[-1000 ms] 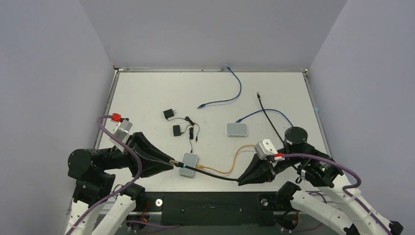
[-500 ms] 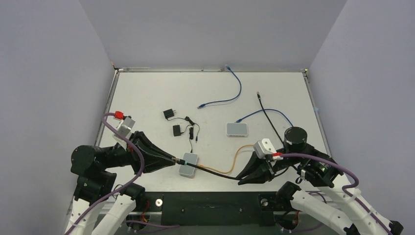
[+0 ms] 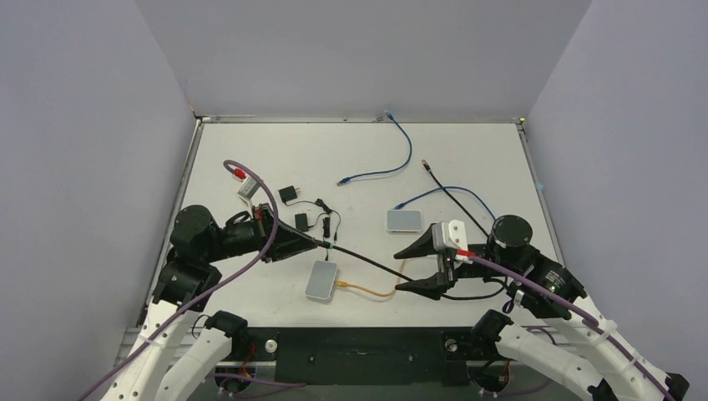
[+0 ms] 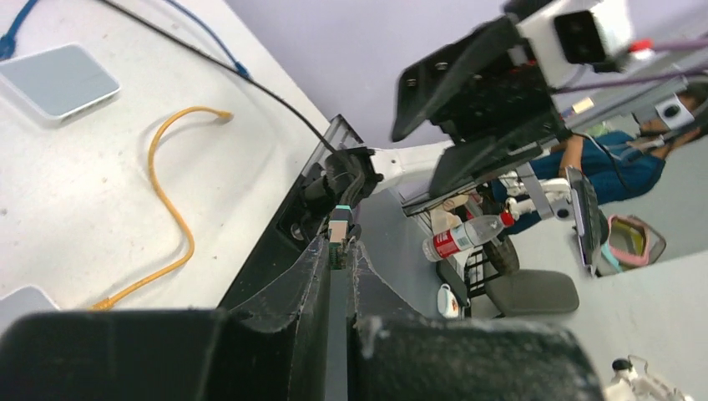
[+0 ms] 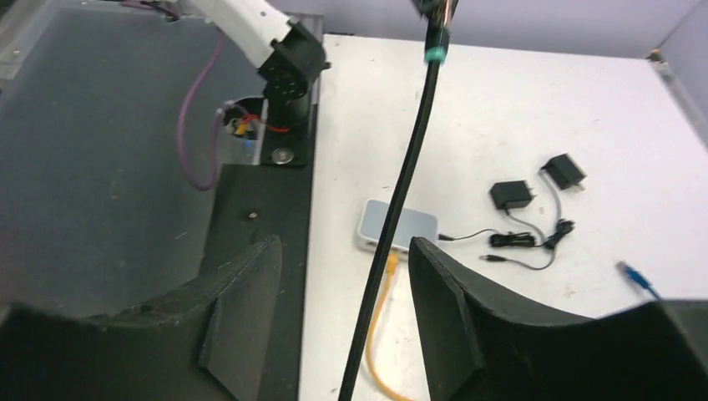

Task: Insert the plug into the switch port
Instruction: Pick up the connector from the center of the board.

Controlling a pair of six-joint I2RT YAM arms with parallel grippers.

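Note:
My left gripper (image 3: 320,243) is shut on the plug (image 3: 331,246) of a black cable (image 3: 376,266), just behind the white switch (image 3: 321,280). In the left wrist view the plug (image 4: 338,231) sticks out past the pinched fingertips of the left gripper (image 4: 338,253). The switch port on the narrow edge shows only in the right wrist view, beside an orange plug (image 5: 392,266) seated in the switch (image 5: 399,225). My right gripper (image 3: 404,271) is open, and the black cable (image 5: 392,242) runs untouched between its fingers (image 5: 250,284).
A second white box (image 3: 404,220) with a blue cable (image 3: 451,194) lies behind my right gripper. Two black adapters (image 3: 289,195) with thin leads sit behind the switch. Another blue cable (image 3: 401,154) lies at the back. An orange cable (image 3: 376,291) loops from the switch.
My right gripper has opened and let go of the black cable. My left arm has swung back and to the right, carrying the plug from the switch's left side to behind it.

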